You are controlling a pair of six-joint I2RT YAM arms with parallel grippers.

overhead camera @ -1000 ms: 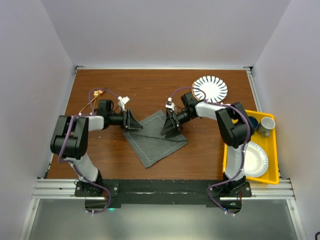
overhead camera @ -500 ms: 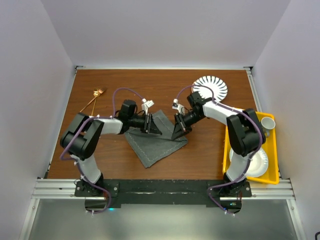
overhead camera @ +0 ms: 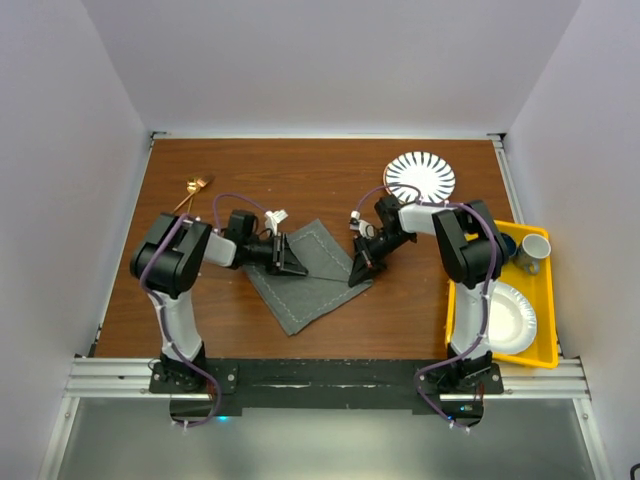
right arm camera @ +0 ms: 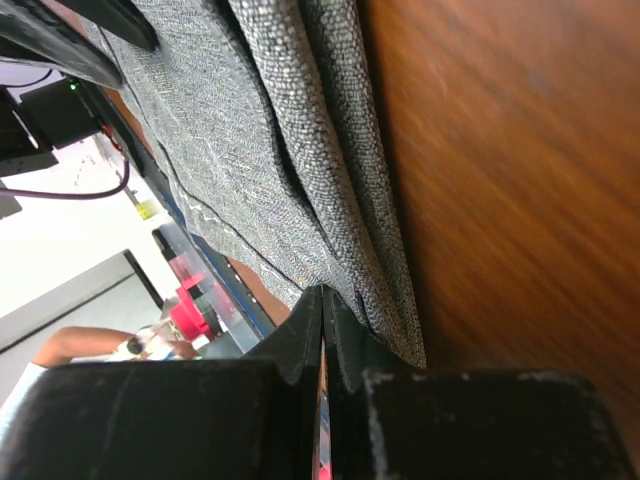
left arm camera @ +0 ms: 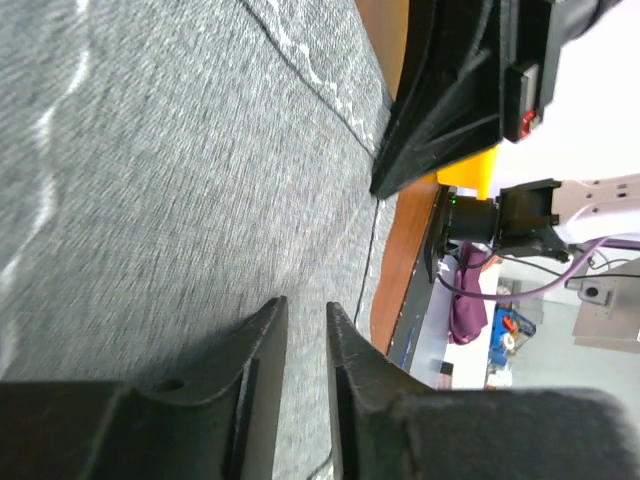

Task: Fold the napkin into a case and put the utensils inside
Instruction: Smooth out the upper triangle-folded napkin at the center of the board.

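Observation:
The dark grey napkin [overhead camera: 310, 285] lies flat on the wooden table as a tilted square. My left gripper [overhead camera: 298, 264] hovers low over its left part; in the left wrist view the gripper [left arm camera: 305, 305] keeps a narrow gap with only flat napkin [left arm camera: 150, 150] beneath it. My right gripper [overhead camera: 356, 277] sits at the napkin's right corner. In the right wrist view it [right arm camera: 322, 290] is shut, its tips pinching the bunched edge of the napkin [right arm camera: 260, 150]. The gold utensils [overhead camera: 193, 190] lie far left on the table. No folded case shows.
A striped plate [overhead camera: 420, 177] sits at the back right. A yellow tray [overhead camera: 550, 290] on the right holds a white paper plate [overhead camera: 510, 318] and a cup [overhead camera: 532, 250]. The right arm's gripper [left arm camera: 450, 110] shows in the left wrist view.
My right gripper has closed on the napkin's right corner and shifted slightly right. My left gripper moved right over the napkin, then drew back a little, its jaws narrowing.

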